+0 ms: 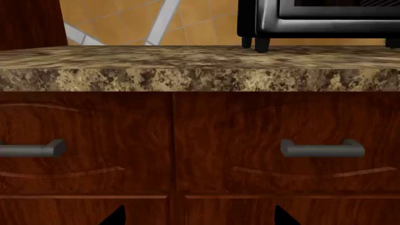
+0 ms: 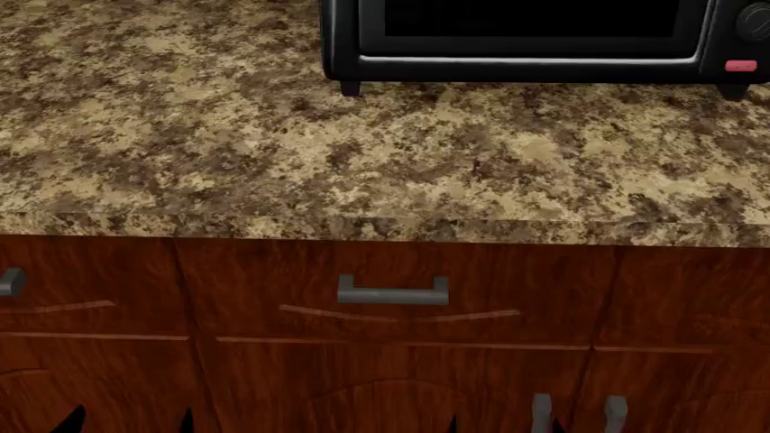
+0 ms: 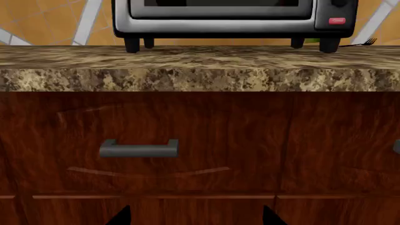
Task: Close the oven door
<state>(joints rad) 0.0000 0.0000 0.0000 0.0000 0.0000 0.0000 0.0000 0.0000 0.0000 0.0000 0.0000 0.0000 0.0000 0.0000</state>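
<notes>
So the oven door isn't in any of the three views, so I can't say where it sits or how far open it is. What does show up is a speckled granite countertop [image 2: 301, 153] with a small black toaster oven [image 2: 542, 41] parked at the back of it, silver trim along the bottom of its window and a red button [image 2: 740, 65] on the right side. Under the counter is reddish wooden cabinetry, with a drawer [image 2: 398, 298] carrying a grey bar handle [image 2: 392, 291] right in the middle of the head view, plus two upright grey handles [image 2: 578, 413] lower down on the doors. Both wrist cams face the cabinet front straight on, well apart from it. Left gripper [image 1: 198, 220] only shows as two dark fingertip points at the frame edge, spread apart with nothing between them. Right gripper [image 3: 196, 219] looks the same, tips parted and holding nothing.
</notes>
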